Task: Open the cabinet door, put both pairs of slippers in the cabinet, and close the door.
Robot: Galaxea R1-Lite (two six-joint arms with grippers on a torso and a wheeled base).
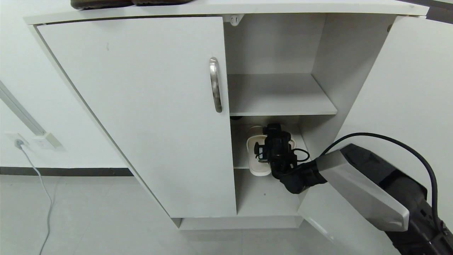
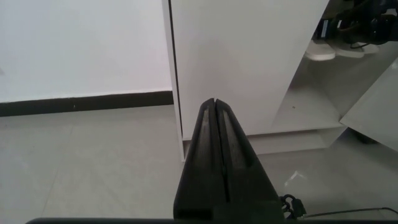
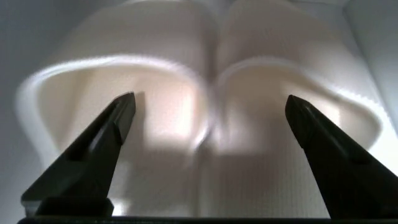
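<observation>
Here, in the head view, the white cabinet (image 1: 134, 117) stands with its right door (image 1: 407, 92) swung open. The right gripper (image 1: 274, 141) is inside, below the upper shelf (image 1: 279, 95), over the white slippers (image 1: 255, 166) on the lower shelf. The dark slippers (image 1: 99, 3) lie on the cabinet top.

In the left wrist view, the left gripper (image 2: 214, 109) is clenched on nothing, above the floor (image 2: 93, 162) before the closed left door (image 2: 236, 56).

In the right wrist view, the right gripper (image 3: 210, 99) has its jaws spread wide and released, with the white slippers (image 3: 161, 118) side by side just beyond.

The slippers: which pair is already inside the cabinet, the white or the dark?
The white pair, lying on a lower shelf with the right gripper open right at it. The dark pair lies on top of the cabinet.
</observation>
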